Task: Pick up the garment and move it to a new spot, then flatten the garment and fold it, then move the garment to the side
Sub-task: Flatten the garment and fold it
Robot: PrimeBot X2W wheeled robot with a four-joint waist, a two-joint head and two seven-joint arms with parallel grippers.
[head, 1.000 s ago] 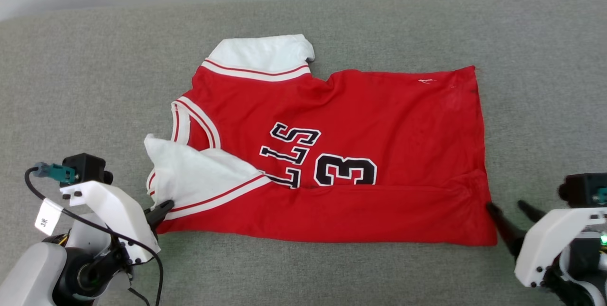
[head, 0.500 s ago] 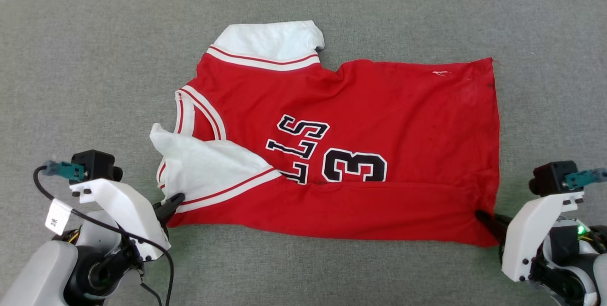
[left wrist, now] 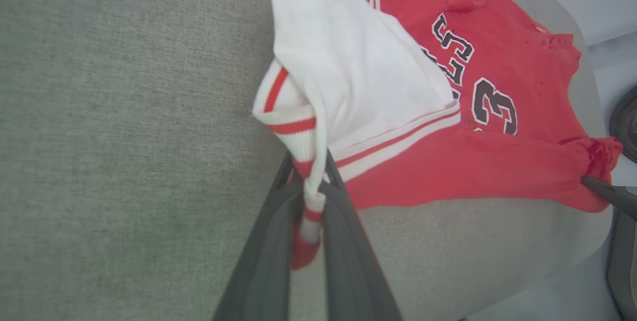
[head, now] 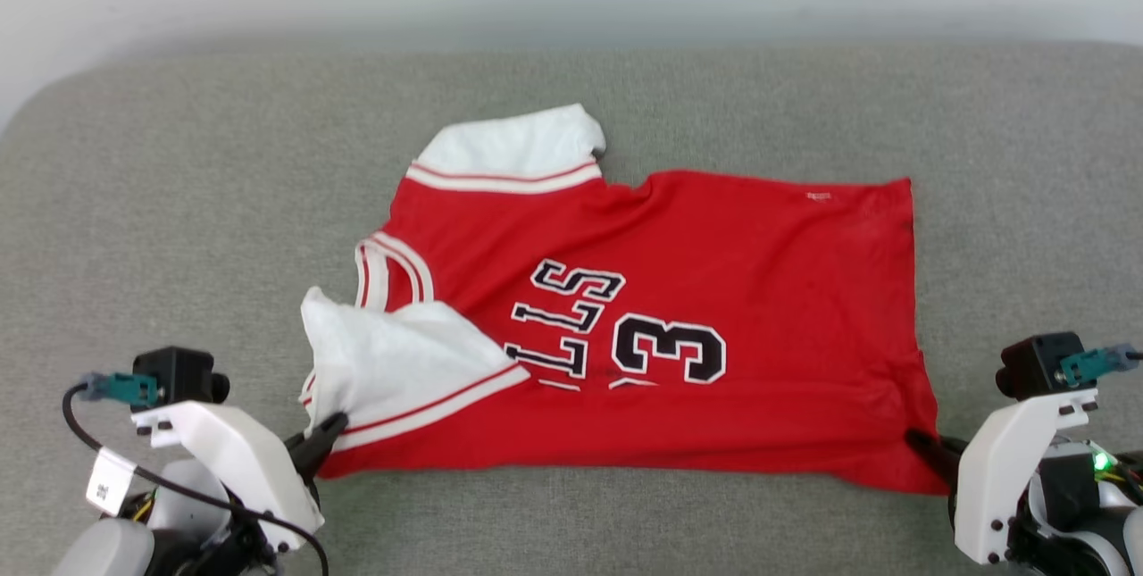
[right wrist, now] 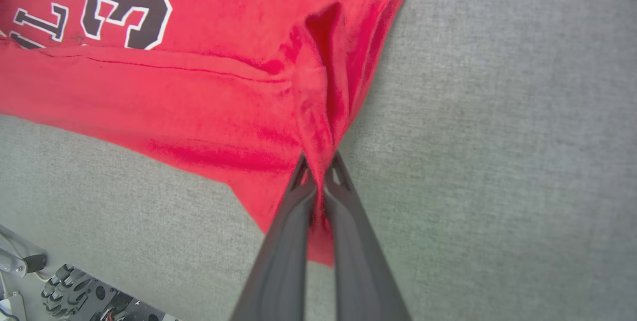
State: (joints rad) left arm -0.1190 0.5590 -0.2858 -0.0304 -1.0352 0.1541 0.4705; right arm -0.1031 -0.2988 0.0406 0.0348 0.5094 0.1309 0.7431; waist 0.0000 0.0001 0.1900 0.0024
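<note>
Now our right gripper (right wrist: 319, 174) has clamped the shirt's (head: 759, 272) five-o'clock corner; left gripper (left wrist: 311, 184) pinches its seven-o'clock sleeve (left wrist: 348, 87); we can lift.

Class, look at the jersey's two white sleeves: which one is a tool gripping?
The near sleeve, folded onto the red front; the left tool pinches its striped cuff. The far sleeve lies free.

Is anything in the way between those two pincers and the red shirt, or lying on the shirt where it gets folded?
Nothing visible does. The left pincer clamps the shirt at its striped sleeve trim, the right pincer at its hem corner.
</note>
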